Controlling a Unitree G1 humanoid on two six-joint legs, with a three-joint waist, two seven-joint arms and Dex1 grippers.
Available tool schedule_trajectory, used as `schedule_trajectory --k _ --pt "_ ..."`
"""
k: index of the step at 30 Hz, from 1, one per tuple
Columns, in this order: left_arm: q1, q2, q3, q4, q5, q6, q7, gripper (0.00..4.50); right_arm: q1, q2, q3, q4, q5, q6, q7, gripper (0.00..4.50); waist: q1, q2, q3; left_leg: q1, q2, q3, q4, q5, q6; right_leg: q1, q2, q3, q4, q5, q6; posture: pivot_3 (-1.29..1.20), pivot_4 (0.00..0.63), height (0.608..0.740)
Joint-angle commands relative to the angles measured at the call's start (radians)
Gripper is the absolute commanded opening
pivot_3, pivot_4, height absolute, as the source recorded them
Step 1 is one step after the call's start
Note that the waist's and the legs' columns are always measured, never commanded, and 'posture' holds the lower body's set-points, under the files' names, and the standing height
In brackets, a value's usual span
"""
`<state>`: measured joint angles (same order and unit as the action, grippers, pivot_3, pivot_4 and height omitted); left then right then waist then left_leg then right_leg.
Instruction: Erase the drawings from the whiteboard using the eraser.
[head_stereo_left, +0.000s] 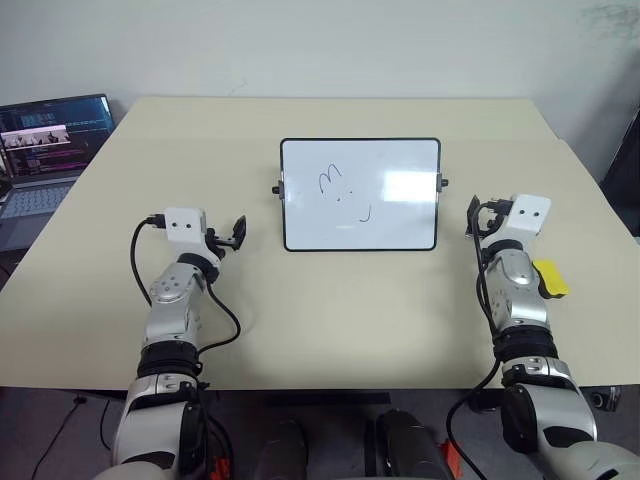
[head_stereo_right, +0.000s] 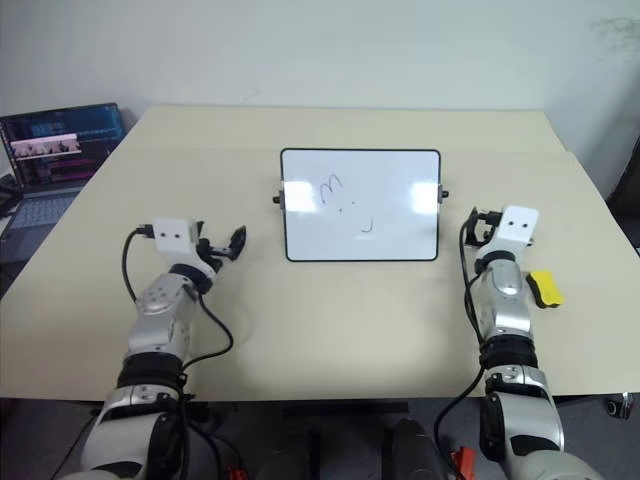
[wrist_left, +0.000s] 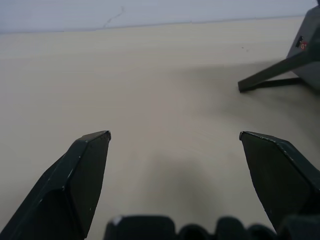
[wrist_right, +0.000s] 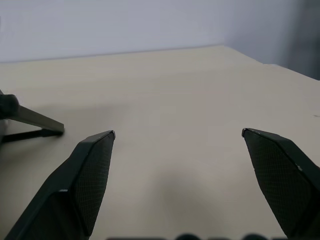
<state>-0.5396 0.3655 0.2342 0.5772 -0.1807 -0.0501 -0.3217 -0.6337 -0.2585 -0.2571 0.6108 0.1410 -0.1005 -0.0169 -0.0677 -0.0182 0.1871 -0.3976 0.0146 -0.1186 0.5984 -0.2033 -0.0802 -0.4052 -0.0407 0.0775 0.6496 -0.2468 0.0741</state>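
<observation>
The whiteboard (head_stereo_left: 400, 222) stands tilted at the middle of the table, black-framed with knobs at both sides. The drawings (head_stereo_left: 335, 185), thin dark squiggles and a small hook, sit left of its centre. The yellow eraser (head_stereo_left: 551, 277) lies on the table to the right of my right forearm. My left gripper (head_stereo_left: 233, 234) hovers just left of the board's lower left corner, open with nothing in it, its fingers (wrist_left: 85, 165) spread wide. My right gripper (head_stereo_left: 477, 216) is just right of the board's right edge, open and holding nothing, fingers (wrist_right: 90, 170) wide apart.
A laptop (head_stereo_left: 50, 140) with a lit screen sits at the far left beside the table. The beige table (head_stereo_left: 330, 320) stretches between my arms and the board. The board's rear stand (wrist_left: 270, 77) shows beside my left gripper.
</observation>
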Motion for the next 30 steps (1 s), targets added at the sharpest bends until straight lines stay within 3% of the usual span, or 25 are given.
schedule_trajectory --k 1,10,14,19,22,26,30 --pt "-0.007 -0.003 -0.014 -0.051 0.014 0.0 0.017 4.5 -0.004 -0.027 -0.014 -0.044 0.007 0.023 0.007 4.47 0.0 0.0 0.0 0.0 0.0 0.0 0.0 0.0 0.0 0.0 0.0 0.0 0.0 0.0 0.0 0.0 0.15 0.74" --pt "0.007 0.025 -0.013 -0.093 -0.004 0.03 -0.027 4.5 0.016 -0.07 -0.034 -0.13 0.034 0.098 0.041 4.47 -0.001 0.0 0.0 0.0 0.0 0.0 0.0 0.0 0.0 0.0 0.0 0.0 0.0 0.0 0.0 0.0 0.15 0.74" --pt "0.013 0.042 0.043 -0.173 -0.139 0.107 -0.143 4.5 0.016 -0.106 -0.054 -0.199 0.079 0.184 0.087 4.47 -0.002 0.0 0.0 0.0 0.0 0.0 0.0 0.0 0.0 0.0 0.0 0.0 0.0 0.0 0.0 0.0 0.15 0.74" --pt "0.076 0.161 0.049 -0.308 -0.23 0.214 -0.33 4.5 0.013 -0.172 -0.069 -0.274 0.171 0.37 0.208 4.47 -0.016 0.0 0.0 0.0 0.0 0.0 0.0 0.0 0.0 0.0 0.0 0.0 0.0 0.0 0.0 0.0 0.15 0.74" --pt "0.11 0.291 0.06 -0.479 -0.412 0.448 -0.527 4.5 0.022 -0.266 -0.053 -0.341 0.202 0.509 0.309 4.47 -0.017 0.001 0.0 0.0 0.0 0.0 0.0 0.0 0.0 0.0 0.0 0.0 0.001 0.0 0.0 0.0 0.15 0.74" --pt "0.062 0.365 -0.01 -0.563 -0.468 0.566 -0.645 4.5 0.021 -0.37 -0.057 -0.378 0.216 0.655 0.366 4.47 -0.012 0.001 0.0 0.0 0.0 -0.001 0.0 0.0 0.0 0.001 0.0 -0.001 0.0 0.0 0.0 0.0 0.15 0.74" --pt "-0.01 0.326 -0.139 -0.621 -0.476 0.628 -0.728 4.5 0.03 -0.445 -0.084 -0.418 0.247 0.765 0.409 4.47 0.001 0.001 0.0 -0.002 0.0 -0.002 0.004 0.0 0.0 0.002 0.0 -0.002 -0.001 0.0 0.0 0.0 0.15 0.74"
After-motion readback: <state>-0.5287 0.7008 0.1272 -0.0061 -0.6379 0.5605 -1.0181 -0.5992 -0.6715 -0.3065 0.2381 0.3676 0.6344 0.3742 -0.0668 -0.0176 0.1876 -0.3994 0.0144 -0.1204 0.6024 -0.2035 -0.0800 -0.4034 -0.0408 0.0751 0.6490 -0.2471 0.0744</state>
